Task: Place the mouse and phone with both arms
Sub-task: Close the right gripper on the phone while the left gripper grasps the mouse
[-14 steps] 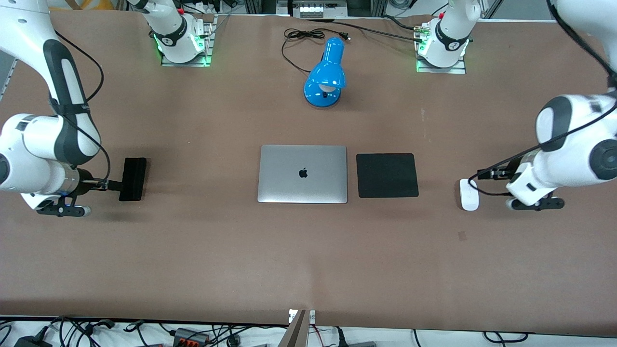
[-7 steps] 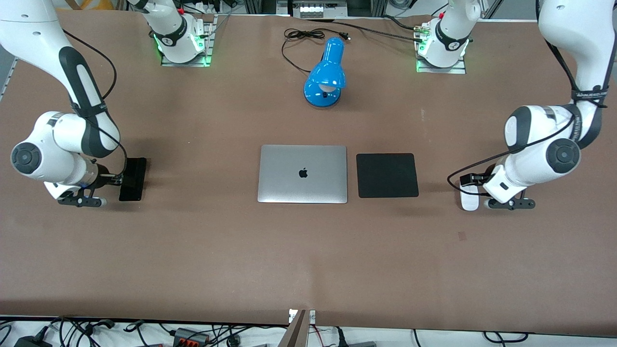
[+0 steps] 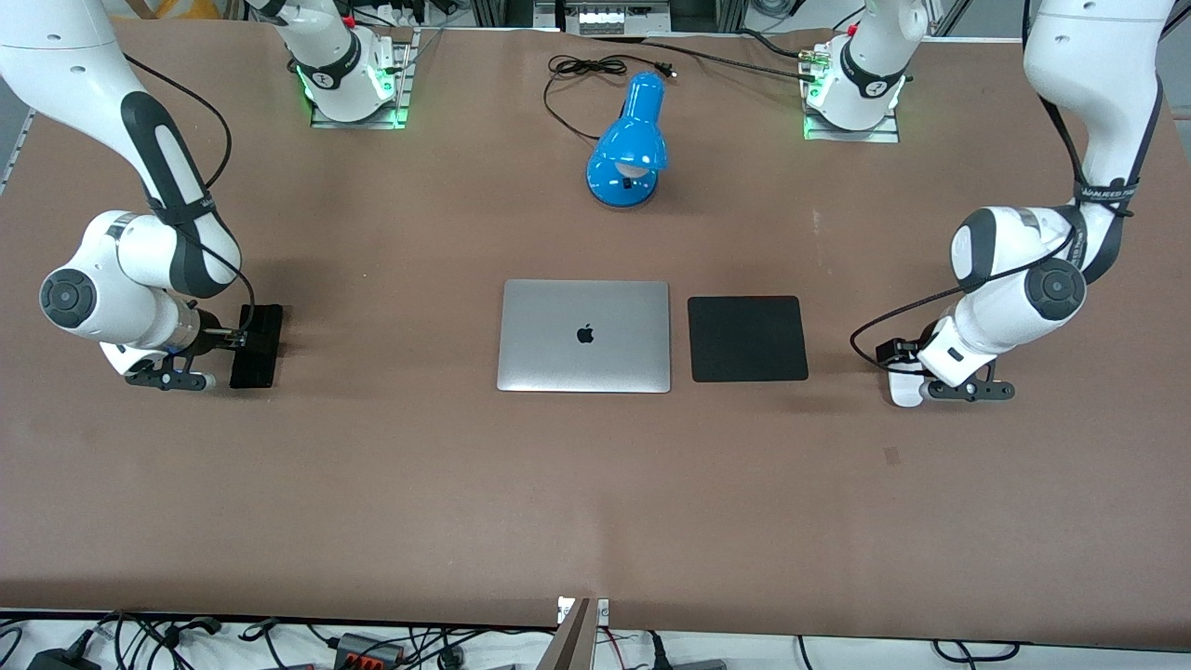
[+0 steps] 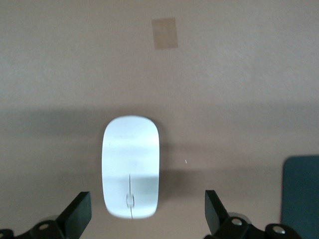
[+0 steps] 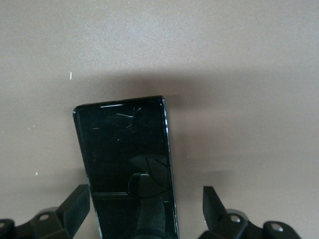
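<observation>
Two arms hovering over a mouse and a phone

At the frame's right edge, the left gripper (image 4: 144, 219) is hanging wide open over the mouse (image 4: 130, 167); at the frame's left edge, the right gripper (image 5: 144, 211) is straddling the phone (image 5: 127, 164), gripping nothing.

High front camera faces both bases across the whole table (image 3: 595, 484); each wrist camera looks straight down, close, sharing the mouse (image 4: 130, 167) and phone (image 5: 127, 164) with it.

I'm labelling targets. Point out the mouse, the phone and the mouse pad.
mouse (image 4: 130, 167), left wrist view, middle of shell.
phone (image 5: 127, 154), right wrist view, glass face.
mouse pad (image 3: 747, 339), front view, centre.
</observation>
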You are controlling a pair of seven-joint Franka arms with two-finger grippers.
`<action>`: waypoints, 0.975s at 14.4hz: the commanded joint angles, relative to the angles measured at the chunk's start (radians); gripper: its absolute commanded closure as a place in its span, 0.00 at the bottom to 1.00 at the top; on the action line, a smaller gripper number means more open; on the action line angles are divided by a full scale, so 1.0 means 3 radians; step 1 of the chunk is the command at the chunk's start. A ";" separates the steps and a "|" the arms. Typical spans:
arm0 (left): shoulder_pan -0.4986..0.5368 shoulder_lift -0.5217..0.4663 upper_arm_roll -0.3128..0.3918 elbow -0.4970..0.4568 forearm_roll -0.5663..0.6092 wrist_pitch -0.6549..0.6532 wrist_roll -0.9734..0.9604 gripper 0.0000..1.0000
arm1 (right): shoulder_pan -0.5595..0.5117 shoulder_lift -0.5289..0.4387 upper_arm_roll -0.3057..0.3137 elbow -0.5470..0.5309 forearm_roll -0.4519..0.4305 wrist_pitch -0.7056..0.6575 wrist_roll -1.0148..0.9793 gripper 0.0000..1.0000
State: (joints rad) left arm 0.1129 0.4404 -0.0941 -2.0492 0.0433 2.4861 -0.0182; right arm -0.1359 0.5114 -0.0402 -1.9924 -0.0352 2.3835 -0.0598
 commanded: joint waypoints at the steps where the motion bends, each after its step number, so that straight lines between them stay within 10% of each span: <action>1: 0.0043 0.0122 -0.0008 0.0030 0.0060 0.0191 0.0076 0.00 | -0.0028 -0.0074 0.0037 -0.0123 0.0025 0.0047 0.0015 0.00; 11: 0.0114 0.0424 0.0027 0.0000 0.0065 0.0793 0.0168 0.00 | 0.0034 0.0003 0.0047 -0.0129 0.0025 0.0154 0.0020 0.00; 14: 0.0140 0.0398 0.0032 -0.0006 0.0065 0.0794 0.0158 0.42 | 0.0024 0.0024 0.0047 -0.0134 0.0025 0.0149 0.0015 0.00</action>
State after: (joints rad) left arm 0.1394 0.5726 -0.0817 -2.0486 0.0433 2.7146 0.0139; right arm -0.1269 0.5205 -0.0269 -2.0173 -0.0352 2.4075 -0.0589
